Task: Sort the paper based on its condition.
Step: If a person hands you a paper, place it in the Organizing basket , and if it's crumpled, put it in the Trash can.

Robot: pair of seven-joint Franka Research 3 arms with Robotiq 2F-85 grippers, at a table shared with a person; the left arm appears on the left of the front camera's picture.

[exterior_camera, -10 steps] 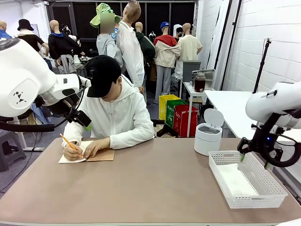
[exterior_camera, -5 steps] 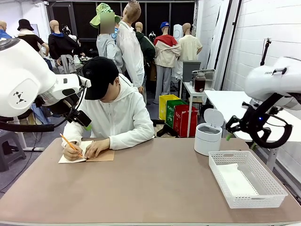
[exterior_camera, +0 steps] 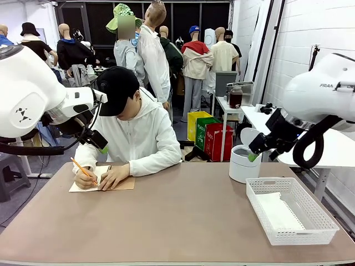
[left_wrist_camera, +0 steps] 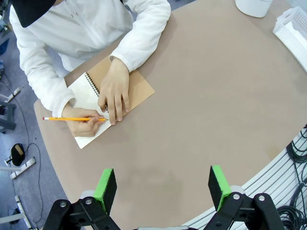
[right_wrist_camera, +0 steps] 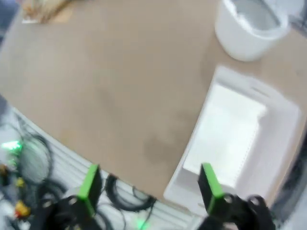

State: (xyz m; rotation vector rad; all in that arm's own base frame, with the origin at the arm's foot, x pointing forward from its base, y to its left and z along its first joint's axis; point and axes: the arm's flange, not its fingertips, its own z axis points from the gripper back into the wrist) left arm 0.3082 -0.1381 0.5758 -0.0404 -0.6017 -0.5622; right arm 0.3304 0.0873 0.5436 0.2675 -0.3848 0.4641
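Front view: "FRA.." on R arm (exterior_camera: pixel 324 97); L jaws & R jaws open, empty; paper (exterior_camera: pixel 280 213) in basket (exterior_camera: pixel 302 235)

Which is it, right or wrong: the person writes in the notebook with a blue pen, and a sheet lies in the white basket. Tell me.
Wrong: it is an orange pencil, not a blue pen, as the left wrist view shows. The rest stands.
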